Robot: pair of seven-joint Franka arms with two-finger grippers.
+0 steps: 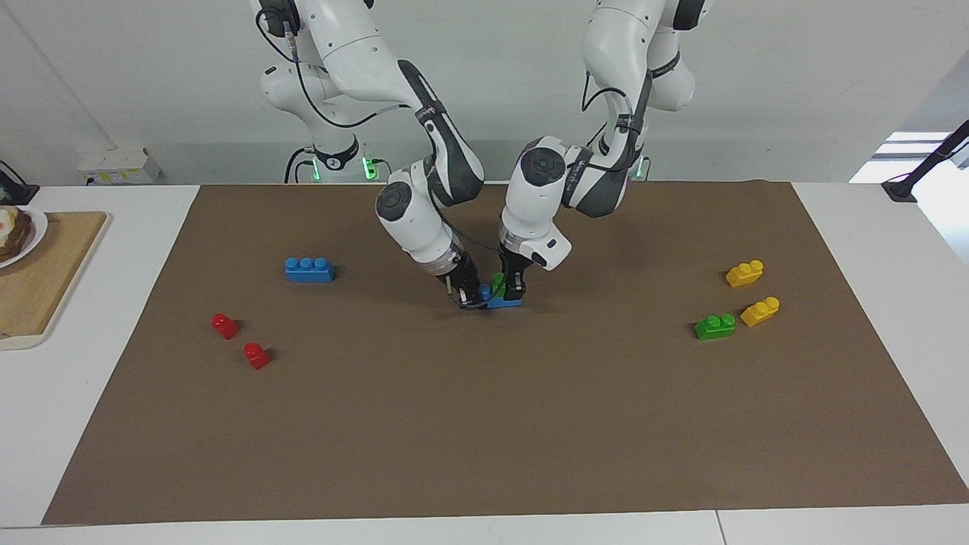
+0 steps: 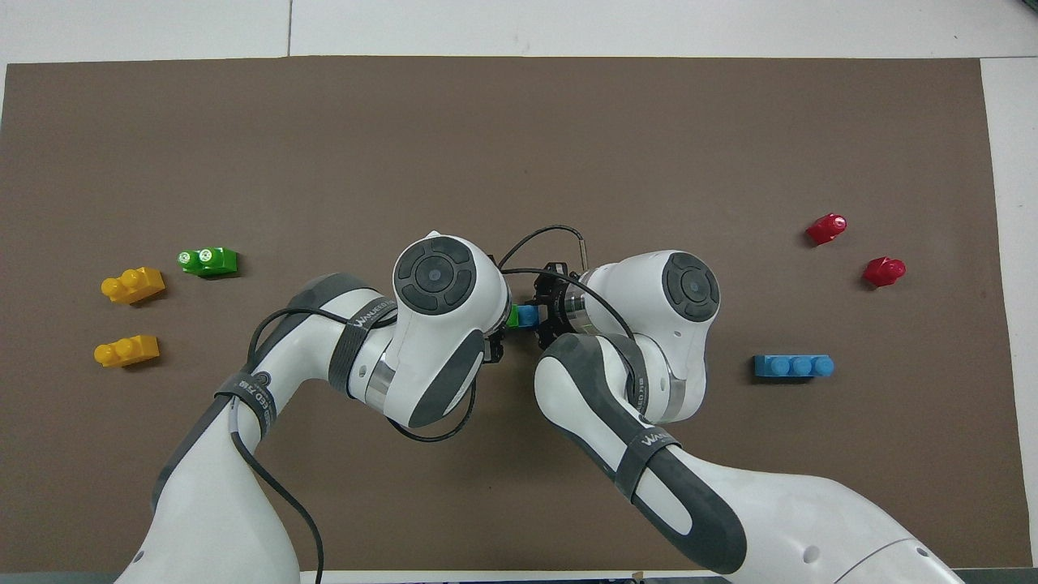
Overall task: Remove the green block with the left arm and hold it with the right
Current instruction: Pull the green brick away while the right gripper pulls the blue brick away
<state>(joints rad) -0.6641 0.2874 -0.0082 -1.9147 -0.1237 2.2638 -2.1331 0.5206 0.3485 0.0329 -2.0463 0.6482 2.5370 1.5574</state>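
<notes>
A green block (image 1: 497,283) sits on a small blue brick (image 1: 503,303) at the middle of the brown mat, close to the robots. My left gripper (image 1: 509,286) comes down from above and is shut on the green block. My right gripper (image 1: 471,294) is shut on the blue brick's end toward the right arm and holds it on the mat. In the overhead view only slivers of the green block (image 2: 512,315) and the blue brick (image 2: 528,316) show between the two wrists. A second green block (image 1: 715,326) lies loose toward the left arm's end.
Two yellow bricks (image 1: 744,273) (image 1: 760,311) lie by the second green block. A blue three-stud brick (image 1: 309,269) and two red pieces (image 1: 224,325) (image 1: 257,355) lie toward the right arm's end. A wooden board (image 1: 45,280) lies off the mat there.
</notes>
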